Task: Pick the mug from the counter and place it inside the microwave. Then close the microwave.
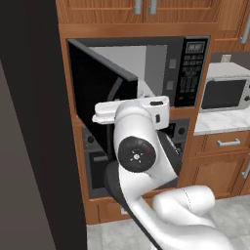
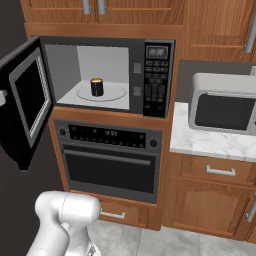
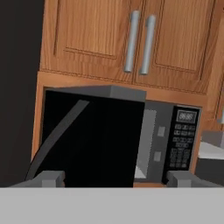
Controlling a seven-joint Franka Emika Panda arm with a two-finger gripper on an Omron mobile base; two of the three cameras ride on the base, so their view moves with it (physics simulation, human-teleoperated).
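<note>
Already the mug [image 2: 96, 87] stood upright on the round turntable [image 2: 102, 94] inside the microwave [image 2: 107, 75], so it was not in the gripper [image 3: 114, 178]. In the hand view the two finger tips [image 3: 49, 177] rose at the bottom, one far to the left and one far to the right, wide apart with nothing between them; the gripper was open and empty.

Straight ahead of the gripper was the dark outer face of the microwave door [image 3: 89, 140], swung out toward the camera, with its curved handle [image 3: 57, 133] running across it. The fingers were not touching the door, as far as the hand view showed. To the right of the door, beyond its edge, a slice of the grey interior and the keypad [image 3: 181, 146] with its display were visible. Above the gripper were wooden cabinet doors [image 3: 131, 37] with two silver handles.

Further to the right, well apart from the gripper, a light-grey small oven [image 2: 225, 107] sat on the marble counter [image 2: 210, 142]. Below the microwave was a black built-in oven [image 2: 110, 160].
</note>
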